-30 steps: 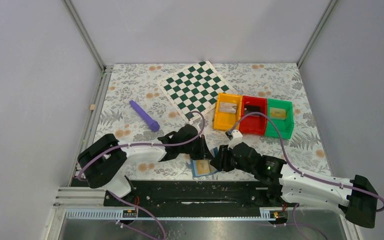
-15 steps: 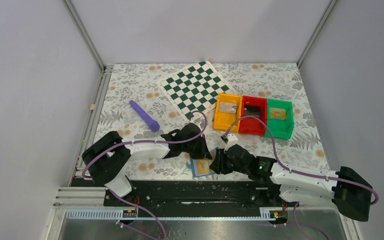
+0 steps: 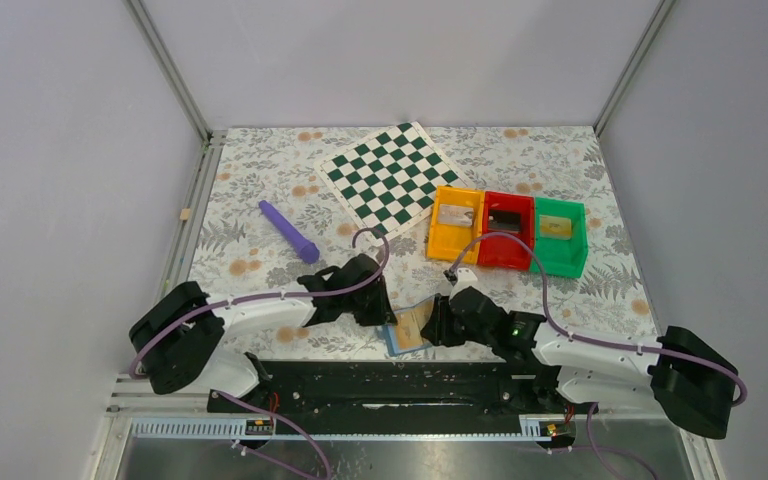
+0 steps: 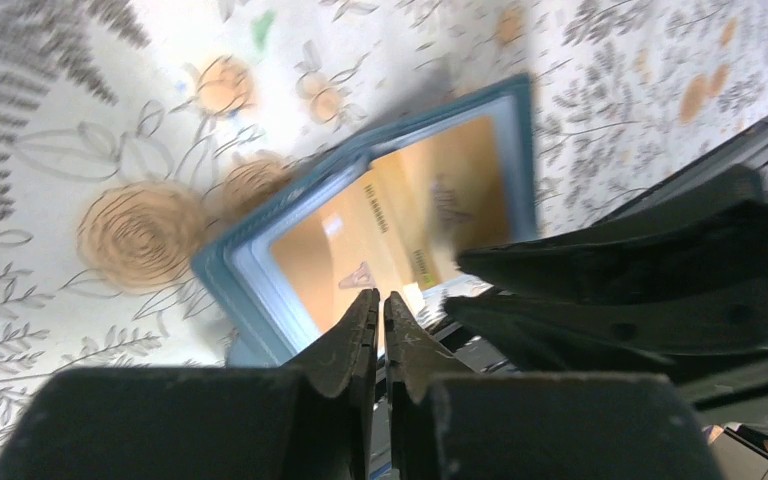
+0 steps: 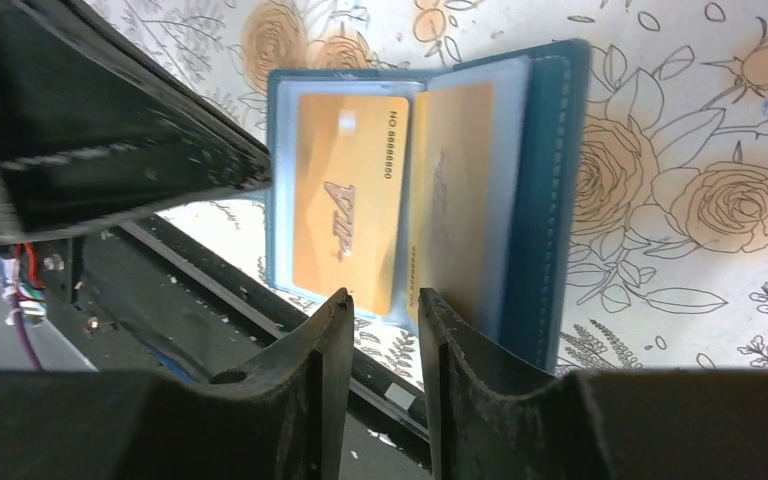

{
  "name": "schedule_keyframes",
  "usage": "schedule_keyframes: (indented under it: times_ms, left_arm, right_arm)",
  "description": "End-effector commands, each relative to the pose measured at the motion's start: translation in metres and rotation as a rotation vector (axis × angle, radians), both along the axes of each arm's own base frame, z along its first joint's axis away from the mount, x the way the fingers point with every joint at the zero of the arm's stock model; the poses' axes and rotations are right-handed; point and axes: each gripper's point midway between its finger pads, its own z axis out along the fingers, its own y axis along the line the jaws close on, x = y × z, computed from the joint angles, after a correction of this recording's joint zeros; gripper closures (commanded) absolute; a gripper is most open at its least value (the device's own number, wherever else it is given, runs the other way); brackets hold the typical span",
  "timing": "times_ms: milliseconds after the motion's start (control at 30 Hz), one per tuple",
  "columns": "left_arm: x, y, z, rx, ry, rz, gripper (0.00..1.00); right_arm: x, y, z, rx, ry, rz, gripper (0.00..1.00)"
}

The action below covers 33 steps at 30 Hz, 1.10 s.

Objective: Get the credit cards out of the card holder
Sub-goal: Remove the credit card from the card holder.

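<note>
The blue card holder (image 3: 397,338) lies open at the table's near edge, its right leaf tilted up. In the right wrist view the card holder (image 5: 550,190) shows two yellow-gold credit cards, one in the left leaf (image 5: 345,215) and one in the raised right leaf (image 5: 450,200). My right gripper (image 5: 383,298) is open by a narrow gap at the holder's right edge, with nothing between the jaws. My left gripper (image 4: 381,297) is shut and empty, its tips at the holder's (image 4: 260,285) left edge. In the top view the left gripper (image 3: 378,308) and the right gripper (image 3: 437,324) flank the holder.
Orange (image 3: 457,222), red (image 3: 506,230) and green (image 3: 559,236) bins stand at the right, each with a small item inside. A green-white chequered board (image 3: 392,178) lies at the back, a purple stick (image 3: 290,232) at the left. The black base rail (image 3: 400,385) runs just below the holder.
My left arm has drawn back to the left. My right arm has moved down. The card holder's right leaf still stands tilted up.
</note>
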Motion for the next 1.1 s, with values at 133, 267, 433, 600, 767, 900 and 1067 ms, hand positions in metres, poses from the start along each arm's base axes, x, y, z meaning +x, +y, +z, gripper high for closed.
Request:
schedule_keyframes:
  times_ms: [133,267,433,600,767,900,1067]
  left_arm:
    - [-0.006,0.009,-0.024,0.017,0.025,0.024,0.96]
    - [-0.009,0.011,-0.032,0.028,0.041,0.019,0.96]
    - [-0.012,0.016,-0.042,0.051,0.052,0.022,0.96]
    - [-0.012,0.021,-0.046,0.068,0.056,0.030,0.97]
    - [-0.012,0.022,-0.049,0.086,0.060,0.030,0.97]
    - [-0.012,0.023,-0.052,0.103,0.065,0.030,0.98]
    - [-0.012,0.023,-0.053,0.109,0.068,0.029,0.98]
  right_arm:
    - [0.015,0.020,0.027,0.091,-0.019,-0.005,0.63]
    - [0.018,0.022,0.019,0.106,0.015,-0.004,0.63]
    - [0.020,0.022,0.006,0.104,0.055,-0.002,0.62]
    - [0.019,0.022,-0.005,0.108,0.091,0.003,0.61]
    - [0.018,0.020,-0.013,0.107,0.108,-0.001,0.61]
    - [0.017,0.020,-0.015,0.134,0.123,-0.005,0.61]
    - [0.018,0.020,-0.014,0.167,0.136,-0.006,0.65]
